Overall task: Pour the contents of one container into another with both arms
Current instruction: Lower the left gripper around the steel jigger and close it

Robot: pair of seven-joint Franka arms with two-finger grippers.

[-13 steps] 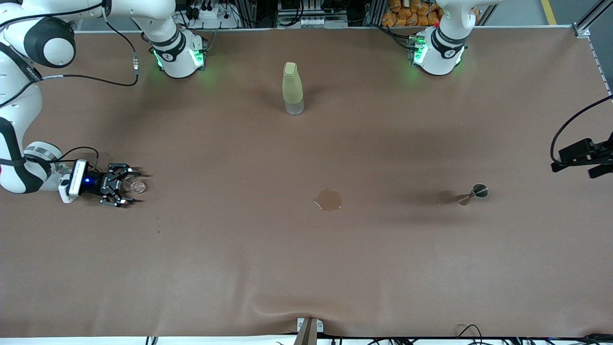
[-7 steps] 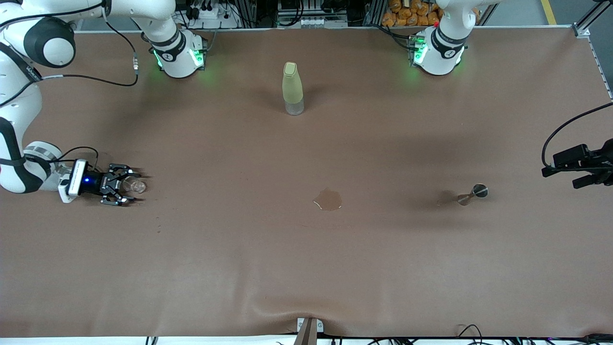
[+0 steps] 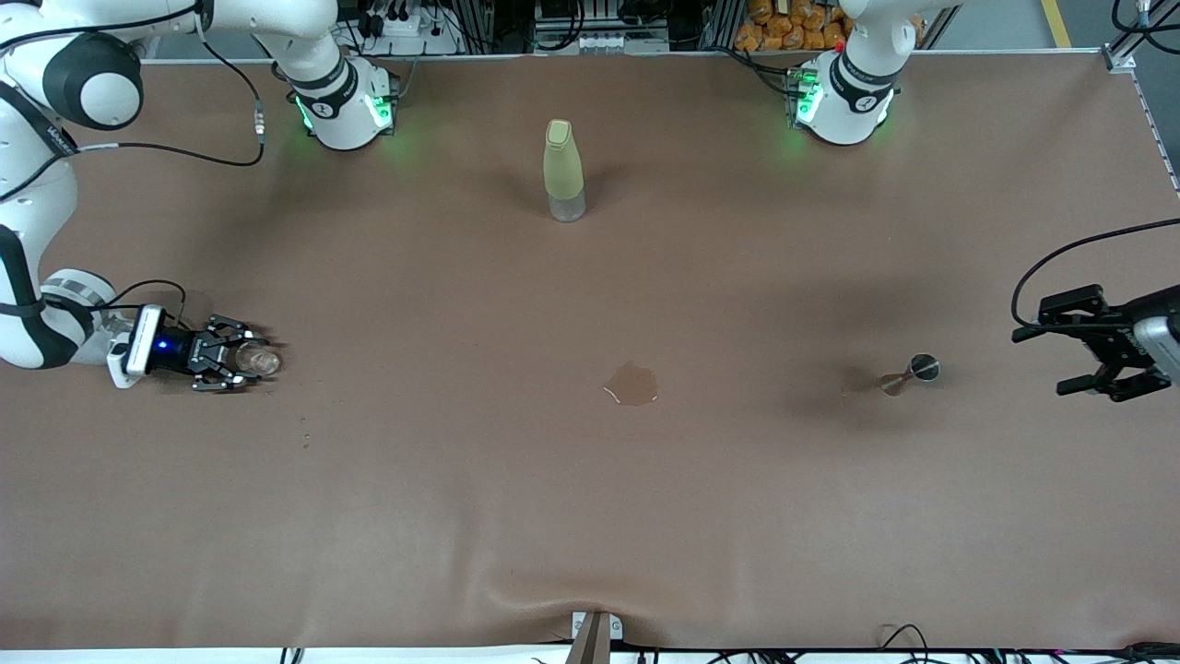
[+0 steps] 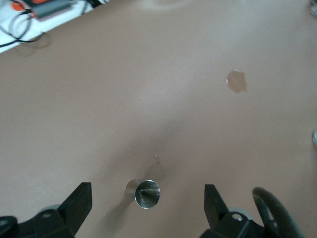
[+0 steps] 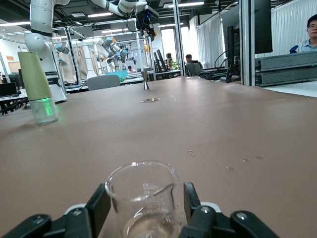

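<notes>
The tiny clear glass cup (image 3: 264,361) stands on the brown table at the right arm's end, with a little liquid in its bottom (image 5: 144,191). My right gripper (image 3: 247,358) lies low over the table, closing on the cup, a black finger at each side (image 5: 145,196). The small steel jigger (image 3: 913,372) stands upright toward the left arm's end. My left gripper (image 3: 1042,361) hangs open beside it, apart from it, pointing at it. In the left wrist view the jigger (image 4: 146,193) shows between the wide-spread fingers, untouched.
A tall yellow-green bottle (image 3: 563,171) stands mid-table near the robots' bases. A small puddle (image 3: 632,384) lies on the table between the cup and the jigger. A few droplets (image 3: 304,433) dot the cloth near the cup.
The right gripper's fingers are closing in on the glass cup. The left gripper has come down and moved in toward the jigger, still open.
</notes>
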